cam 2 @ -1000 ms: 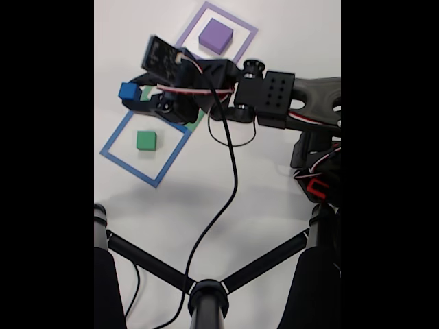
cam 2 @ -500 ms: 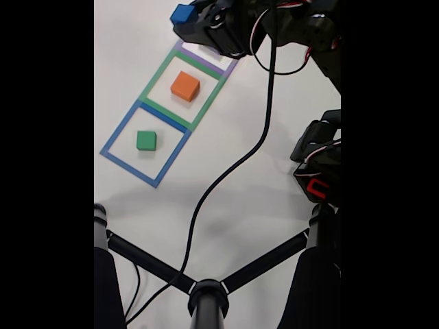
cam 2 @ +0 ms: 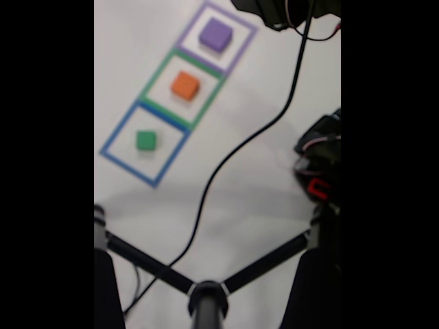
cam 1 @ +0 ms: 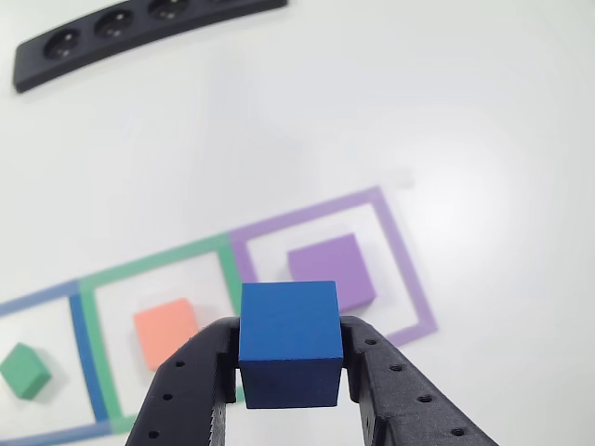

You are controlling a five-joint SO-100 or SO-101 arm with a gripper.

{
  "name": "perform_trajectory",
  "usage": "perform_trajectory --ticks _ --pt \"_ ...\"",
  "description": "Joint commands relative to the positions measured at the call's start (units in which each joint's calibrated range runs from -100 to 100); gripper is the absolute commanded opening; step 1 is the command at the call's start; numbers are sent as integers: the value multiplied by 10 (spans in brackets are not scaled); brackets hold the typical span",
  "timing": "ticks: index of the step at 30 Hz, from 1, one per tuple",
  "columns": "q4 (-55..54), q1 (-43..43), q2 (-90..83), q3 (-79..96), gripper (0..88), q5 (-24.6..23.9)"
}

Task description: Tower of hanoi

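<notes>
Since half a second ago the arm has swung further off toward the top right of the fixed view, so the purple block (cam 2: 215, 34) sits uncovered in its square and only a dark part of the arm (cam 2: 285, 12) pokes in at the top edge.

Closest to the other view's camera, the gripper (cam 1: 288, 372) has its two black fingers clamped on a blue cube (cam 1: 289, 342), one finger flat against each side, holding it up off the white table (cam 1: 483, 139). Just past the cube, down on the table, lies the purple block (cam 1: 327, 267) inside a purple taped square (cam 1: 402, 251). To the left of that in this view, an orange block (cam 1: 165, 331) lies in a green taped square (cam 1: 153, 260), and further left a small green block (cam 1: 24, 370) sits in a blue taped square (cam 1: 82, 353). The three squares touch side by side in a row. Far off at the top left, a black power strip (cam 1: 112, 32) lies on the table.

In the fixed view, a black cable (cam 2: 240, 147) trails across the table, and the black tripod legs (cam 2: 206, 295) fill the bottom.
</notes>
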Motion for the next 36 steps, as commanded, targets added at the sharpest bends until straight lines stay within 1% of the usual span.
perform_trajectory --ticks 1,7,10,14,16,24,32,36 --pt "-159 34 -73 199 33 0" --pt "-420 65 -112 465 33 0" --pt "-529 69 -78 529 33 0" --pt "-733 71 4 614 34 0" --pt "-802 73 44 636 34 0" --pt "-1016 75 190 677 34 0" --pt "-1180 74 322 686 36 0" --pt "-1239 81 383 680 37 0"
